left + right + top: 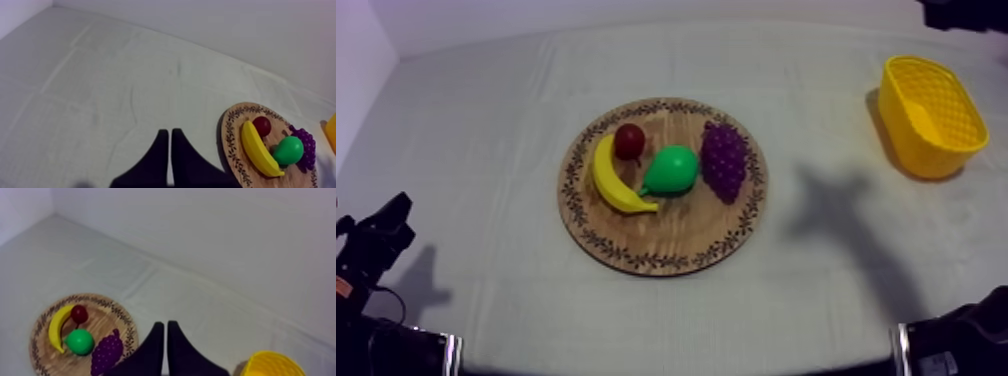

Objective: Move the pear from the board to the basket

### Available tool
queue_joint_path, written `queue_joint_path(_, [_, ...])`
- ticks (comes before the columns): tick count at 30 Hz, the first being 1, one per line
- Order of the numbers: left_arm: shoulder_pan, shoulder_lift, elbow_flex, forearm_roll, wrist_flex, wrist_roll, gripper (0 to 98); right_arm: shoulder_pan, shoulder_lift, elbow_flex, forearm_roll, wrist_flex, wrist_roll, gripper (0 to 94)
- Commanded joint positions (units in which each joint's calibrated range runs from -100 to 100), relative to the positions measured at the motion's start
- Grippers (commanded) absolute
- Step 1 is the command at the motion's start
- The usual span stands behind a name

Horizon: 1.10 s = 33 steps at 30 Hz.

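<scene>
pear (671, 170): smooth, green, rounded; on the round wooden board (666, 250) at centre frame, between curved banana (611, 185) and knobbly grapes (724, 160);
yellow basket (921, 150): lattice walls; upper right, well apart;
left gripper (170, 132): narrow wedge, empty;
right gripper (165, 323): narrow wedge, empty

Green pear (671, 170), yellow basket (926, 132), pattern-rimmed brown board (671, 232).

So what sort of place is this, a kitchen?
Probably a robot test bench, not a kitchen: a cloth-covered table, a toy pear on a wooden board, a yellow basket, and the left gripper and right gripper, both shut.
</scene>
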Motion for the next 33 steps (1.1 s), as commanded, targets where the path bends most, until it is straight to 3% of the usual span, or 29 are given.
queue_joint_path(1, [0.01, 0.00, 0.02, -0.02, 0.01, -0.02, 0.1, -1.20, 6.97, -6.32, -1.55, 2.76, 4.57, 0.7])
queue_joint_path(7, [0.01, 0.00, 0.02, -0.02, 0.01, 0.02, 0.1, -2.01, 15.72, -11.91, -7.44, 13.30, 17.58, 0.7])
queue_joint_path(19, [0.01, 0.00, 0.02, -0.02, 0.01, 0.02, 0.1, -5.69, 25.24, -17.50, -10.68, 28.66, 30.34, 3.0])
queue_joint_path(28, [0.01, 0.00, 0.02, -0.02, 0.01, 0.03, 0.1, -7.92, 28.87, -19.64, -10.01, 31.13, 33.67, 5.7])
queue_joint_path(33, [0.01, 0.00, 0.02, -0.02, 0.01, 0.03, 0.1, -8.68, 30.16, -19.14, -9.12, 31.66, 34.91, 12.4])
